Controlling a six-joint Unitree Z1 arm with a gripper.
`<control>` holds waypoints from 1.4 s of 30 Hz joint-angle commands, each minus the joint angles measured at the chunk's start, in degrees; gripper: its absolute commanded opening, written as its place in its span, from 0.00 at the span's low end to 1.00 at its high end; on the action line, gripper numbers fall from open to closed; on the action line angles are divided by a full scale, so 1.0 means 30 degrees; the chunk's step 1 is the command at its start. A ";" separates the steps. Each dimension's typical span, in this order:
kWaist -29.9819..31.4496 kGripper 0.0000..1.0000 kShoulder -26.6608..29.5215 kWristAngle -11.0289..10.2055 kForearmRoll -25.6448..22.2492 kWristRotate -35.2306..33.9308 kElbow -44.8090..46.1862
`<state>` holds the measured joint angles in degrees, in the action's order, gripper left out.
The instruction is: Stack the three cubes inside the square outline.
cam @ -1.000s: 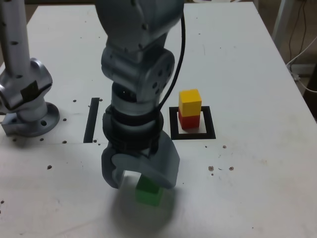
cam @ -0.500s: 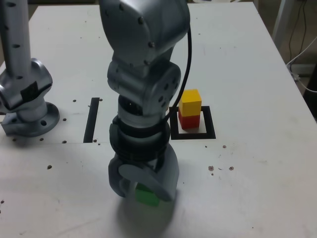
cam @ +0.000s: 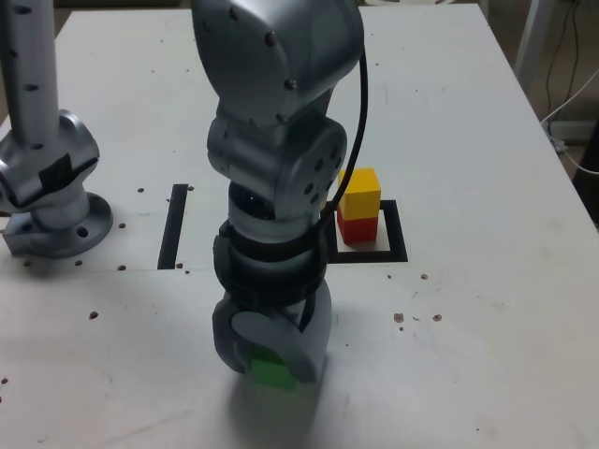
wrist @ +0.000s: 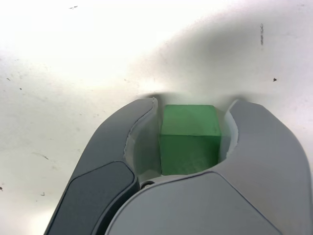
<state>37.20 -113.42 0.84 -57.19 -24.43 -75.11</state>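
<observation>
The green cube (cam: 273, 372) rests on the white table near its front edge, between the two grey jaws of my gripper (cam: 271, 367). In the wrist view the green cube (wrist: 190, 132) fills the space inside the gripper (wrist: 194, 102), with the jaws hugging both of its sides. The gripper looks shut on it. Further back, to the exterior view's right, the yellow cube (cam: 359, 193) sits on the red cube (cam: 356, 227) inside the black square outline (cam: 398, 245). My arm hides the outline's left side.
A straight black strip (cam: 174, 224) lies on the table at the exterior view's left of the arm. The arm's grey base (cam: 51, 187) stands at the far left. Cables (cam: 571, 112) hang beyond the table's right edge.
The gripper has come down over the green cube and its jaws have narrowed around it. The cube now shows less below the jaws. The red and yellow stack has not moved.
</observation>
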 commanded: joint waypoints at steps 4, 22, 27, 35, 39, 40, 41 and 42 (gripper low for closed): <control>-0.0047 0.10 0.0756 -0.0268 -0.0922 0.0030 -0.0086; -0.5395 0.09 0.2485 -0.1555 -0.8753 0.2776 -0.6256; -0.6795 0.09 0.2360 -0.1642 -0.8852 0.2789 -0.7588; -0.9083 0.09 0.1883 -0.1749 -0.8814 0.3489 -0.8234; -0.9942 0.09 0.1623 -0.1745 -0.8739 0.3929 -0.8177; -1.0076 0.09 0.1538 -0.1745 -0.8701 0.4011 -0.8162; -1.0192 0.08 0.1454 -0.1745 -0.8656 0.4084 -0.8146; -1.0289 0.08 0.1373 -0.1745 -0.8603 0.4143 -0.8121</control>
<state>7.00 -108.64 -4.36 -83.29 -12.26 -99.67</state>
